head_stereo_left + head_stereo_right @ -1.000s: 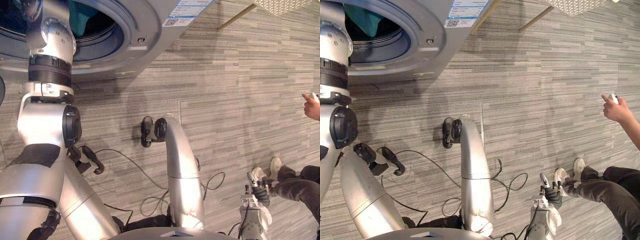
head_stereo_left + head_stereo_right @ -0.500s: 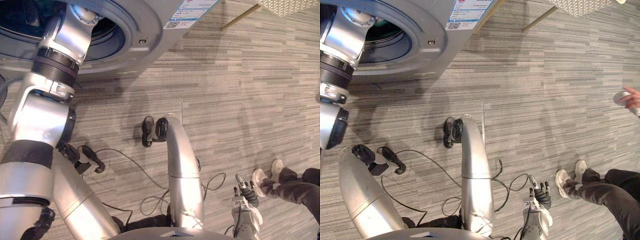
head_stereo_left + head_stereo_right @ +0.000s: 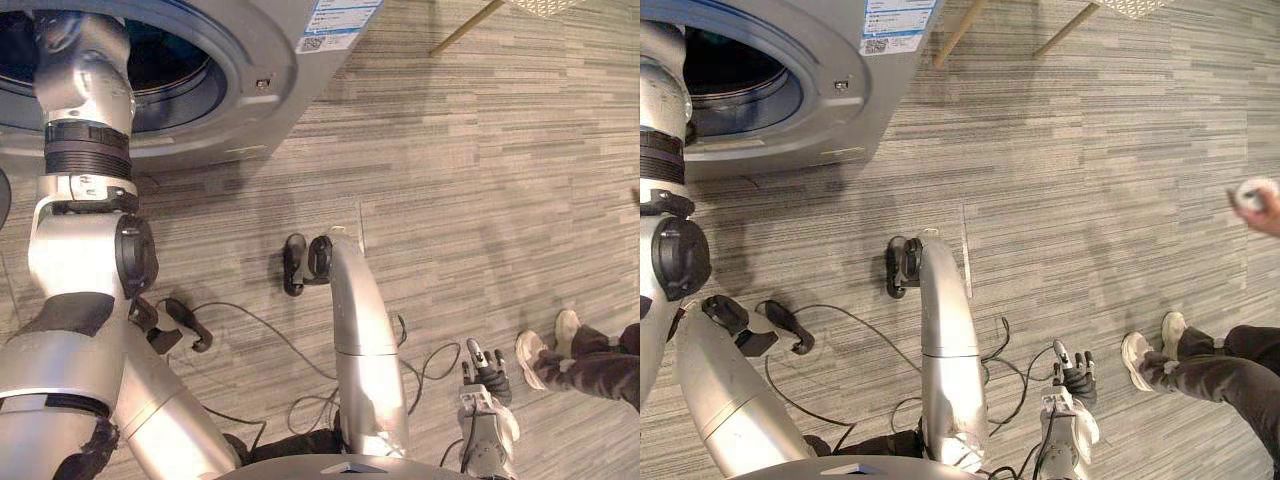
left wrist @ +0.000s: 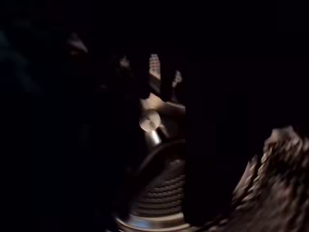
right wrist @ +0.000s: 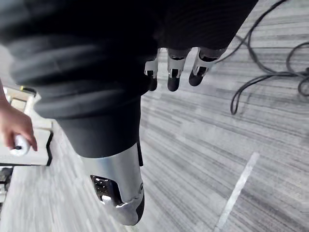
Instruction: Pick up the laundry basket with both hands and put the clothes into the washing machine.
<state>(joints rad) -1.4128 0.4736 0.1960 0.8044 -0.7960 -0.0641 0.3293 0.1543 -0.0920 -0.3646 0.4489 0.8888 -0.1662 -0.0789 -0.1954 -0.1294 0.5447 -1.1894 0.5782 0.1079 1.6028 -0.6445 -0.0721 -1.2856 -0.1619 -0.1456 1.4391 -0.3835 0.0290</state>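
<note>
The left arm (image 3: pixel 85 150) has straightened from its tilt, left hand hidden inside the washing machine (image 3: pixel 270 70), grip impossible to tell; the right hand (image 3: pixel 1072 375) hangs open. Loading seems underway.

Floor: grey carpet (image 3: pixel 1110 150) with a fine striped weave in lighter and darker bands; a thin pale seam (image 3: pixel 965 250) runs across it.

Furniture: two pale wooden legs (image 3: pixel 952 28) slant in at the far edge of the carpet; what they carry cannot be made out.

Person, to the right:
- legs in dark trousers (image 3: pixel 1225 368), standing upright on the carpet;
- white shoes (image 3: pixel 1137 356), side by side, soles on the floor;
- a hand (image 5: pixel 14 123) raised clear of the floor, closed round a small white object (image 3: pixel 1250 193), too blurred to identify.

Flat pale slab (image 5: pixel 34 152) just beside that hand, kind not discernible.
</note>
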